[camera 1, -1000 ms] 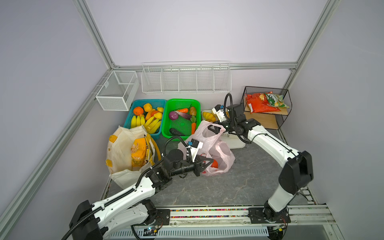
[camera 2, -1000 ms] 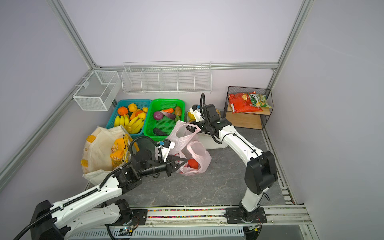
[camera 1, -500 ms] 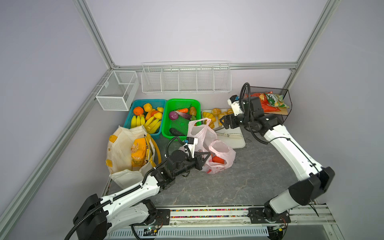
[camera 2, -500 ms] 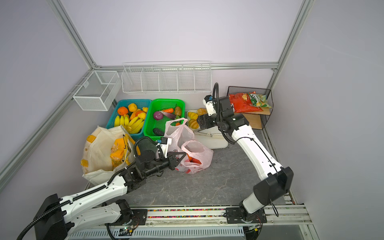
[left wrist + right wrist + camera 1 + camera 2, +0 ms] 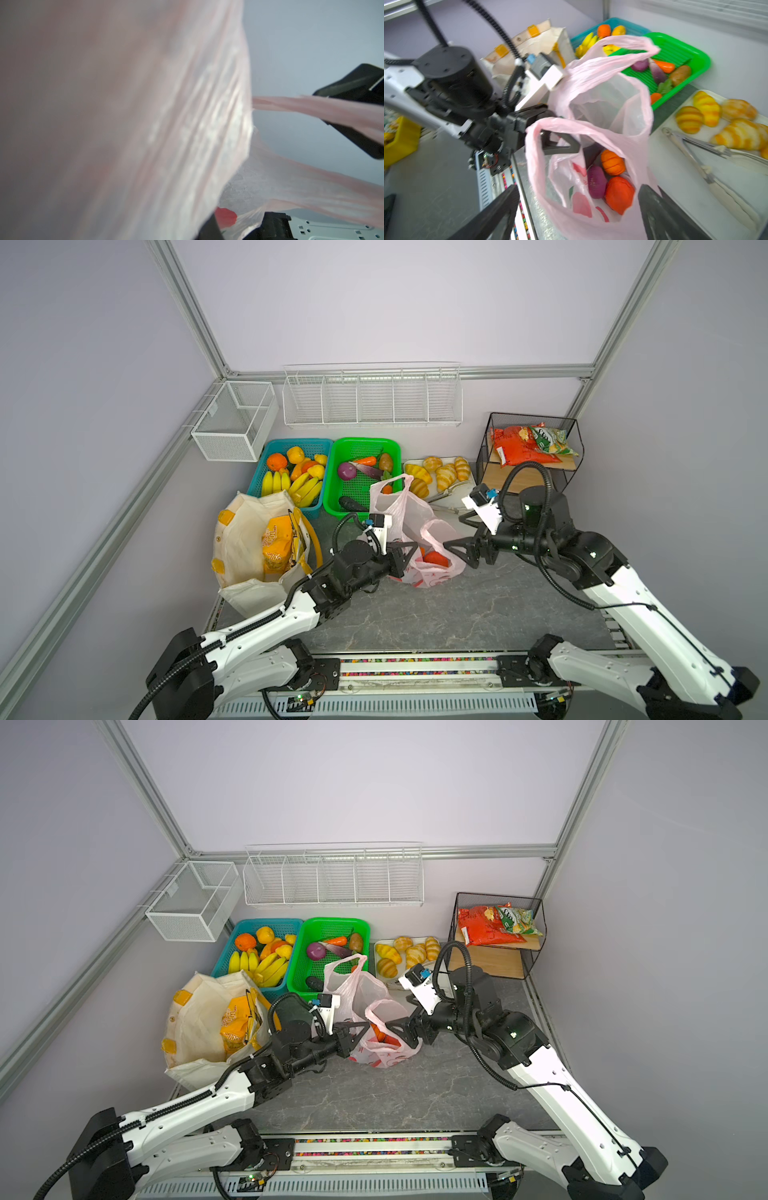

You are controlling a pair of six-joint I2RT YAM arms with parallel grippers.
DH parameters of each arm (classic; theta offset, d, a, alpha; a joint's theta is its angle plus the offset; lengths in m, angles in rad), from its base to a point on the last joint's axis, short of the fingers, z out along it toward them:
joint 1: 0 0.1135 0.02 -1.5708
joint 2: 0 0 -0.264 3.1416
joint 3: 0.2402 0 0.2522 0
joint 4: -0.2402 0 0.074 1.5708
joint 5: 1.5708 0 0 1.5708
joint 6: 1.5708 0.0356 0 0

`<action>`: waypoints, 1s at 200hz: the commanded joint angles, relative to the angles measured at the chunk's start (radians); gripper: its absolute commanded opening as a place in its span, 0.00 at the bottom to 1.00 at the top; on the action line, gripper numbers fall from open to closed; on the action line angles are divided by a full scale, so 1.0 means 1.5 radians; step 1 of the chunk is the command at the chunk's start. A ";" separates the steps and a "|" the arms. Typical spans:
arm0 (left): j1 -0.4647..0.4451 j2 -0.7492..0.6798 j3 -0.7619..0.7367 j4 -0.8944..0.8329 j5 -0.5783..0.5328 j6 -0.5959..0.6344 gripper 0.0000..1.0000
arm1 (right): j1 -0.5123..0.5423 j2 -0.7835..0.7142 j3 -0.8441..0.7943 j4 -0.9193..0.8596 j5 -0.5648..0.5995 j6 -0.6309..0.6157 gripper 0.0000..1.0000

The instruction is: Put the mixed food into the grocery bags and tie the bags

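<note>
Both top views are bright, with even, soft light, faint shadows on the desk (image 5: 457, 614) and wide-angle stretch at the corners. In the left wrist view the pink bag (image 5: 124, 124) sits too close, partly out of focus. Motion blur smears the right wrist view, worst at its edges.

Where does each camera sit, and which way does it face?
Top views: high over the front, looking down and back across the table; both arms show.
Left wrist: on the left arm, lens against the pink bag; little of its arm shows.
Right wrist: on the right arm, looking into the bag at tomato and pumpkin; open right tool frames it, left tool beyond.
Shared: both wrist views show the bag and the other arm's tool.
</note>
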 commanded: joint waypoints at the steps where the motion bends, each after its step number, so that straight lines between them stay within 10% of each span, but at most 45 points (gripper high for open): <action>1: -0.003 0.005 0.012 -0.003 -0.008 -0.006 0.00 | 0.028 0.019 -0.024 0.035 -0.054 -0.076 0.92; 76: -0.002 -0.007 0.008 -0.030 -0.017 0.004 0.00 | 0.029 0.041 -0.066 0.134 -0.004 -0.046 0.07; 128: -0.001 -0.182 -0.028 -0.168 -0.033 0.144 0.70 | -0.083 0.006 -0.101 0.205 0.071 0.133 0.07; 200: 0.000 -0.302 0.193 -0.560 -0.176 0.309 0.81 | -0.092 0.031 -0.104 0.242 0.115 0.171 0.07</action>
